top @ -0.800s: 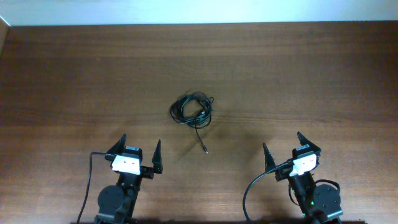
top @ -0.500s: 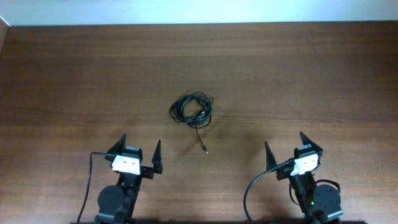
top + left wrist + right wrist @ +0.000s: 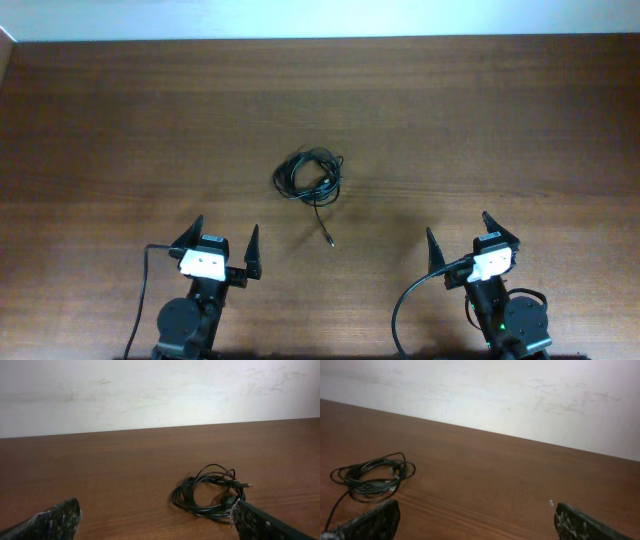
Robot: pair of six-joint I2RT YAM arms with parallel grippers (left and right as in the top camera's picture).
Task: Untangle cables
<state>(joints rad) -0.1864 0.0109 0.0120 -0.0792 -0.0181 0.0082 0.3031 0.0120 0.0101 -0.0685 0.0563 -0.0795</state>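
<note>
The cables lie as one small coiled black bundle in the middle of the wooden table, with a loose tail ending in a plug toward the front. My left gripper is open and empty at the front left, well short of the bundle. My right gripper is open and empty at the front right. The bundle shows ahead and to the right in the left wrist view, and at the far left in the right wrist view.
The brown wooden table runs back to a white wall. Thicker black arm cables trail by the arm bases at the front edge.
</note>
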